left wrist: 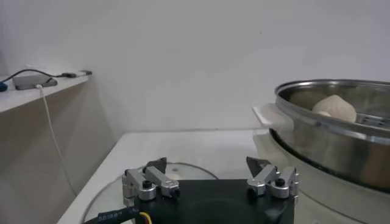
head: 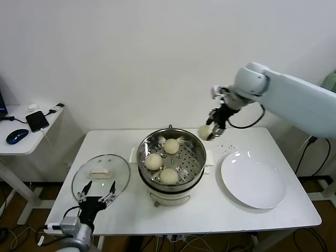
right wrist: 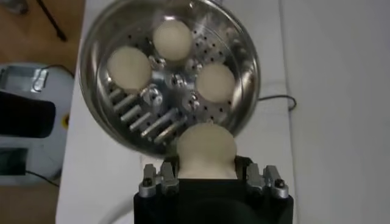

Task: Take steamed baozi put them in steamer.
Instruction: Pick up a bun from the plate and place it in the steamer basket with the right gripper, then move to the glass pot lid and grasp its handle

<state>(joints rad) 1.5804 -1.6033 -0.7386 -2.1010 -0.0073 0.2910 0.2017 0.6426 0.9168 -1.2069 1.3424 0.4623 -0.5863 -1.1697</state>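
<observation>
Right arm up high, reaching in from the right side and bent down at the wrist, with the right pincer (head: 210,131) hanging in the air just past the far right rim of the steamer (head: 195,145). That pincer is pinching a bun (right wrist: 205,149) between its fingers (right wrist: 268,181). From the wrist camera the held bun sits over the edge of the steel pot, the tray full of holes spread out beyond it.

Three buns already lie on that tray: one at the far side (head: 171,146), one to the left (head: 153,161), one at the near side (head: 168,176). They sit close together but apart.

Left arm low at the near left corner, its elbow tucked under the edge. The left pincer (head: 96,192) is spread wide and holds nothing, hovering over the near edge of the glass lid (head: 101,174), which lies flat to the left of the steamer.

The white surface (head: 252,220) carries the steamer at its middle on a cream base. A white plate (head: 253,180) lies bare to the right of it, well clear of the pot. A few dark specks dot the surface behind the plate.

Plain white wall behind. A small side desk (head: 21,143) stands to the left with a blue mouse (head: 17,135) and a phone (head: 37,120) on a cable.
</observation>
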